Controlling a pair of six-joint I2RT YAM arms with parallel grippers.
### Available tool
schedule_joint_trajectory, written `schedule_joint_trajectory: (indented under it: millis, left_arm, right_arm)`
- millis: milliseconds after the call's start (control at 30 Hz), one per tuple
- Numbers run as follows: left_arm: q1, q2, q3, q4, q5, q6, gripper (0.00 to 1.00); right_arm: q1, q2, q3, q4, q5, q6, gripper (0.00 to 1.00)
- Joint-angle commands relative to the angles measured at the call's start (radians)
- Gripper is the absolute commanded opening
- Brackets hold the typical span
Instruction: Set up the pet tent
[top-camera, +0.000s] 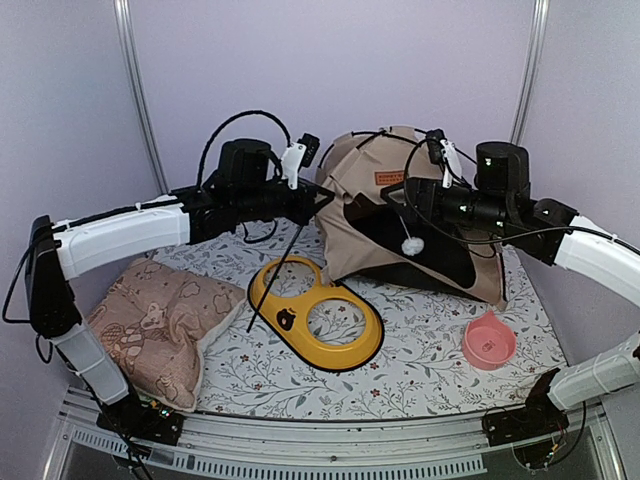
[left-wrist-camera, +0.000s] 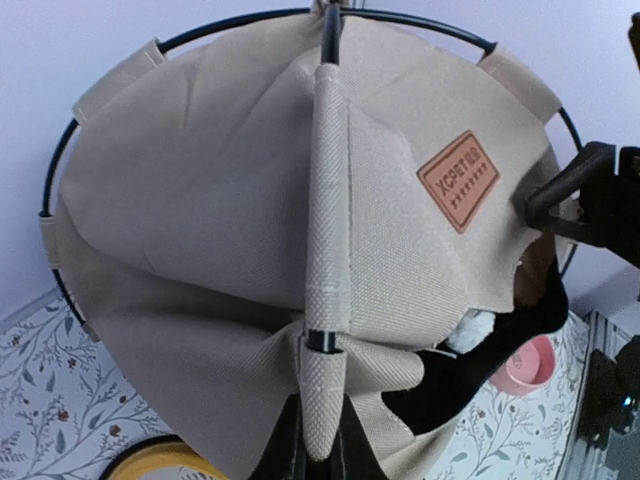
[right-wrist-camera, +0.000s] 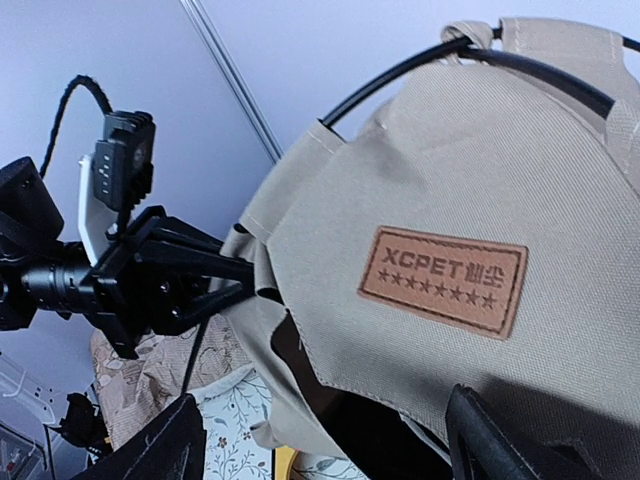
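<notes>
The tan pet tent (top-camera: 420, 215) stands half-raised at the back of the table, with its brown label (top-camera: 390, 178) facing the camera and its white pompom (top-camera: 410, 245) hanging over the dark opening. My left gripper (top-camera: 322, 196) is shut on the tent's left edge. In the left wrist view the gripper (left-wrist-camera: 325, 452) pinches a fabric sleeve (left-wrist-camera: 328, 250) with a black pole inside it. A thin black pole (top-camera: 275, 275) slants down from there towards the yellow tray. My right gripper (right-wrist-camera: 320, 445) is open beneath the label (right-wrist-camera: 443, 280), and it holds nothing.
A yellow double-bowl tray (top-camera: 300, 305) lies in the middle of the floral cloth. The pinkish cushion (top-camera: 160, 320) sits at the front left, and a pink bowl (top-camera: 488, 342) at the front right. Walls close in behind and at both sides.
</notes>
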Motion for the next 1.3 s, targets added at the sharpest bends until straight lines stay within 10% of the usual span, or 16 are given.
schedule_joint_trajectory:
  millis: [0, 1100, 1267]
  left_arm:
    - [-0.026, 0.016, -0.070, 0.178, -0.104, -0.186, 0.00]
    - [-0.141, -0.008, -0.292, 0.352, 0.016, -0.054, 0.00]
    - [-0.155, -0.013, -0.297, 0.326, 0.015, -0.034, 0.00]
  right_arm:
    - [0.030, 0.030, 0.029, 0.046, -0.020, 0.045, 0.84]
    - [0.035, 0.308, 0.068, 0.352, 0.017, 0.442, 0.46]
    - [0.036, 0.329, 0.074, 0.361, 0.049, 0.451, 0.18]
